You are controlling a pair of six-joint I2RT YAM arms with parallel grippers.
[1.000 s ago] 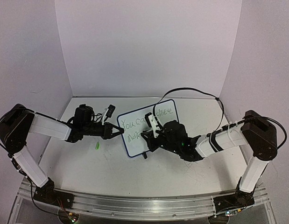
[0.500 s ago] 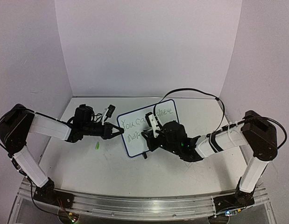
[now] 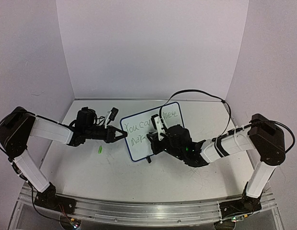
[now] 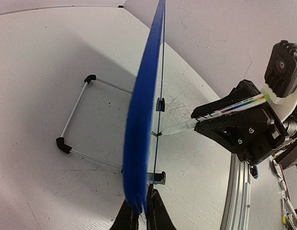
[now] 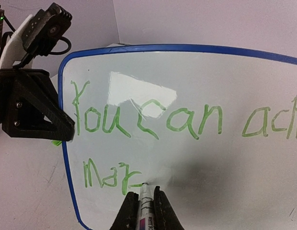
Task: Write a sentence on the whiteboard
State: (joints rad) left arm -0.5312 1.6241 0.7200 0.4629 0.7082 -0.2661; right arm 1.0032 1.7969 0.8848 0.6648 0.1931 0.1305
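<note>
Scuffed white bench [image 3: 114, 172], pale lilac walls [image 3: 153, 48]. Whiteboard [image 5: 210, 163] upright, long axis roughly left-right, sentence [image 5: 153, 122] facing right arm [image 3: 225, 143]. Left jaws pinch its edge; right jaws clamp marker [image 5: 145, 205].

A small green cap [image 3: 99, 150] lies on the scuffed white tabletop [image 3: 114, 177]; pale walls [image 3: 153, 48] stand behind and beside.

The small white rectangular whiteboard with a thin dark blue rim [image 5: 225, 81] carries green handwritten text [image 5: 153, 120] in two lines. Upper line: "You can ach", cut off by the frame edge. Lower line: "mar". Coloured print on the white marker pen [image 5: 147, 221] is too small to read.
</note>
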